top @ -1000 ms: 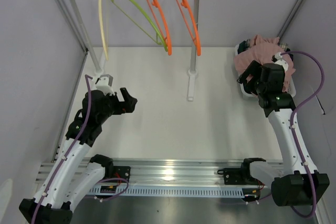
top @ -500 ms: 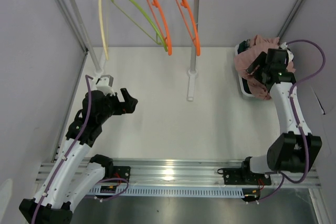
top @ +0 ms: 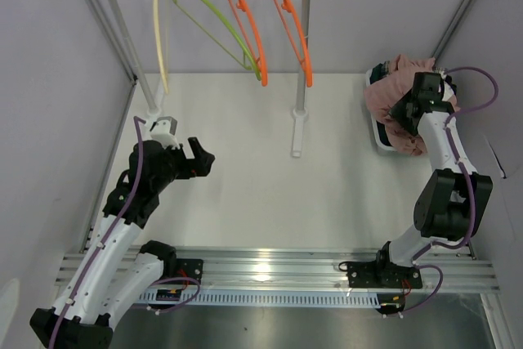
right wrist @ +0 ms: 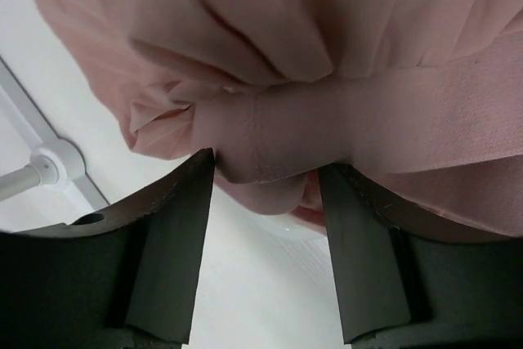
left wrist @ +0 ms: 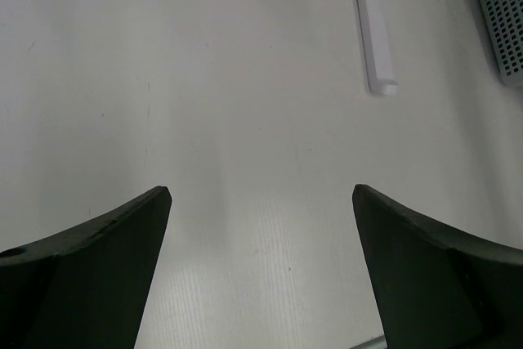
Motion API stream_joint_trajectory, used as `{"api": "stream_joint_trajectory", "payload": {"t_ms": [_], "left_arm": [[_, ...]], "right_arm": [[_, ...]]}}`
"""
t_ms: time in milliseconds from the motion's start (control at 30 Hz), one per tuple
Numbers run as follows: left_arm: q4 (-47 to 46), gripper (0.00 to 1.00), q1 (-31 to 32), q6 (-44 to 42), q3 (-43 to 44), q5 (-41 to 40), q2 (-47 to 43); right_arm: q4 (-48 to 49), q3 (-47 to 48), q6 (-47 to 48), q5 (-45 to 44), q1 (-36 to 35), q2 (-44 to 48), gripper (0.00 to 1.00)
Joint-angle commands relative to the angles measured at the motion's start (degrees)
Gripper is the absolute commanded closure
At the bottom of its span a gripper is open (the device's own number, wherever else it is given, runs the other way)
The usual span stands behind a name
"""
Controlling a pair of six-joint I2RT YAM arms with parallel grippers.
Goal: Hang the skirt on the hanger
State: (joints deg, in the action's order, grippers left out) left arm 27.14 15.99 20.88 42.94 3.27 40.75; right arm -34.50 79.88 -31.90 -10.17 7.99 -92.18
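At the far right of the table, the right gripper is seen closing on a fold of the pink skirt, which is heaped in a white tray. Within the last second the arm has been swung out over that heap, so the grasp is judged begun. The left gripper is held spread, unmoved; the hangers are hung close together, left of centre.
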Motion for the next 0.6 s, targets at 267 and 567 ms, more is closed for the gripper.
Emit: {"api": "stream_joint_trajectory", "payload": {"t_ms": [267,567], "left_arm": [[-1.8,0.01,-0.3,-0.5,0.2,1.4,0.5],[-1.6,0.01,-0.3,-0.9,0.7,1.6,0.6]], "right_arm": [[2.6,2.7,-0.9,-5.7,1.3,0.2,0.77],[0.7,6.6,0.5,-2.7,1.3,3.8,1.00]]}}
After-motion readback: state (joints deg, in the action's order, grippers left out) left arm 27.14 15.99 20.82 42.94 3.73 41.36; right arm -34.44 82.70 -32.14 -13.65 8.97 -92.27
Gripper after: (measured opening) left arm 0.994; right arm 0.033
